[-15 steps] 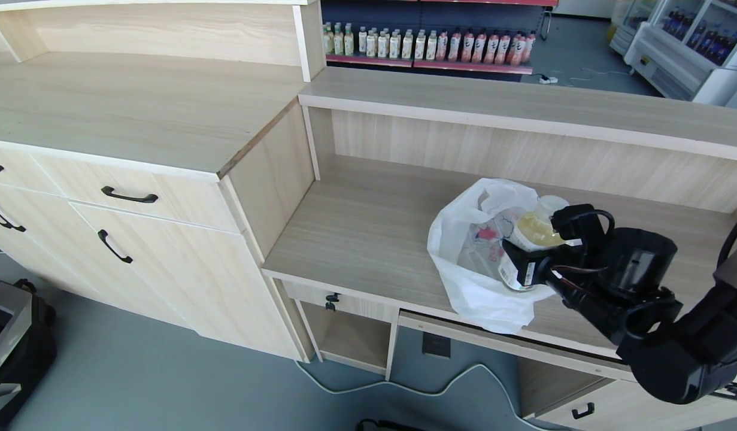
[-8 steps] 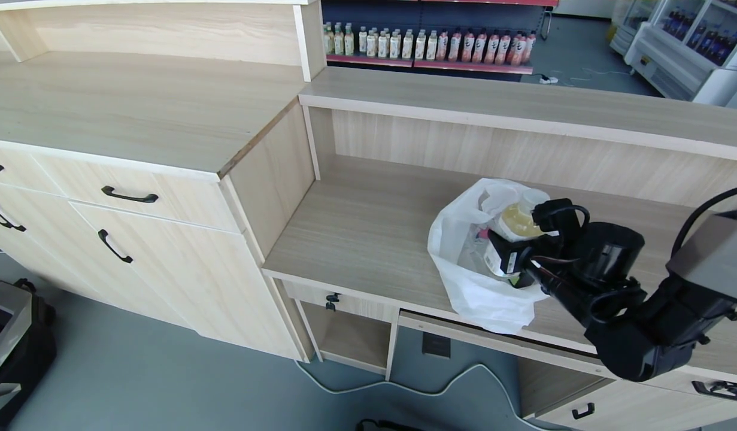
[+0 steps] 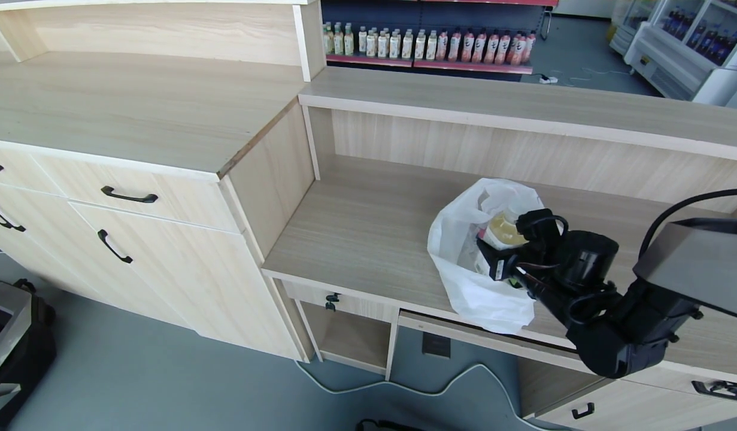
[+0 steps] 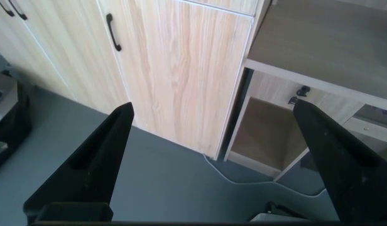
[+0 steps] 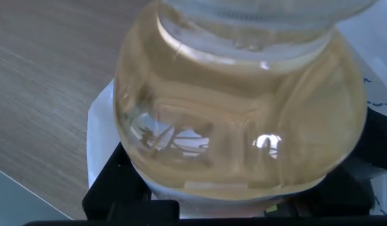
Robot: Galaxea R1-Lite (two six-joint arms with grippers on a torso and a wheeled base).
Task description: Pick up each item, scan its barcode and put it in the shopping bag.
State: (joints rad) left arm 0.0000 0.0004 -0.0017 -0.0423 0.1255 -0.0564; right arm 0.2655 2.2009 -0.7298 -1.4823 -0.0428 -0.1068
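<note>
Deeper into the shopping bag (image 3: 464, 290) the right gripper (image 3: 505, 256) is sinking, clamping the bottle (image 3: 501, 232); the left gripper (image 4: 213, 108) is hanging with fingers apart.

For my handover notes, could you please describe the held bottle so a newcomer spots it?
On the lower wooden counter sits a white plastic shopping bag. At its mouth the black right gripper holds a clear bottle; its pale yellow drink marks it out.
</note>
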